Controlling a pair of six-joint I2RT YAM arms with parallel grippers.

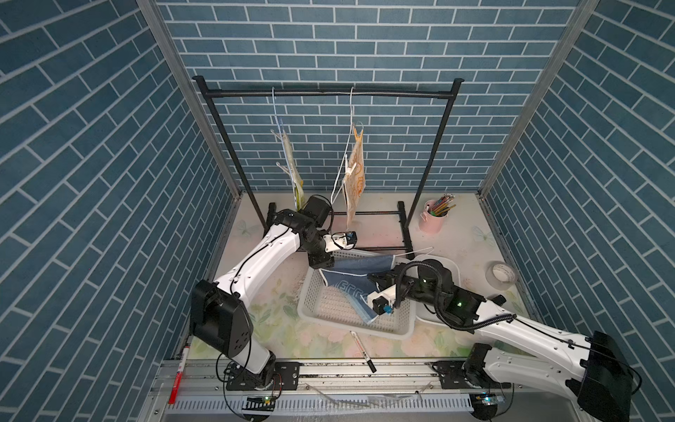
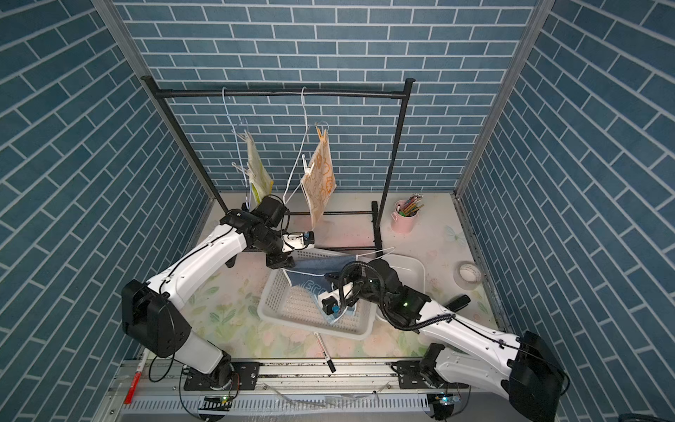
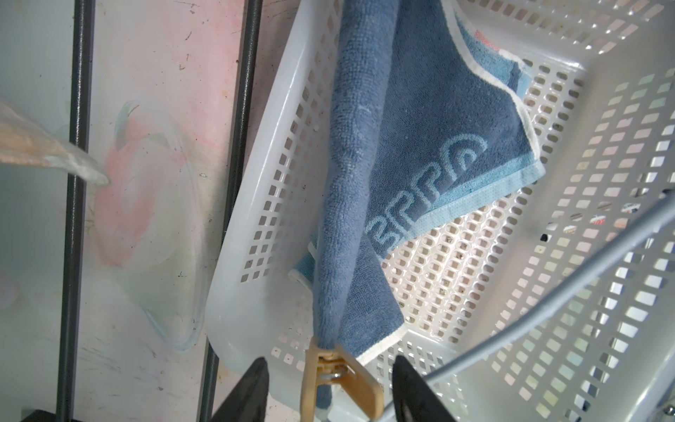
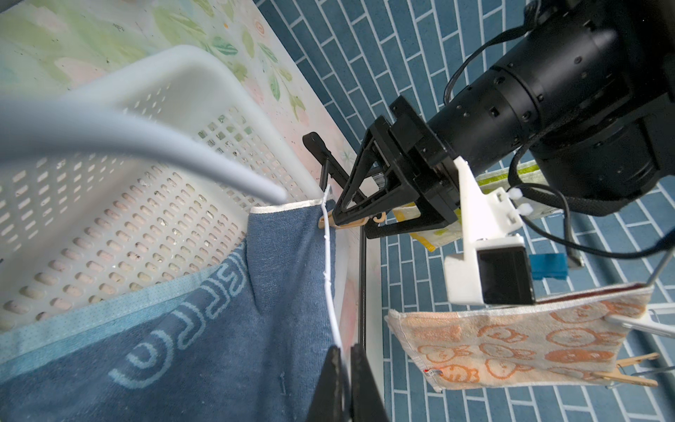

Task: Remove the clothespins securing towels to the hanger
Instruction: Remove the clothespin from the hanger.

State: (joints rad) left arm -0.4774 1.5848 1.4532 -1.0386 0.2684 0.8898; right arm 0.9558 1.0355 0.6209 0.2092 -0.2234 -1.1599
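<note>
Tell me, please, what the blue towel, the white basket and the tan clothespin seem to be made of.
Blue towel: terry cloth, matt; fine loops and raised woven lettering show.
Basket: white plastic, slightly glossy; it has a moulded grid of holes and a smooth, rounded rim.
Clothespin: tan and smooth, with what looks like a metal spring; wood or plastic, I cannot tell.

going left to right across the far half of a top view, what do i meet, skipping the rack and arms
yellow towel → orange towel → pink cup → tape roll
</note>
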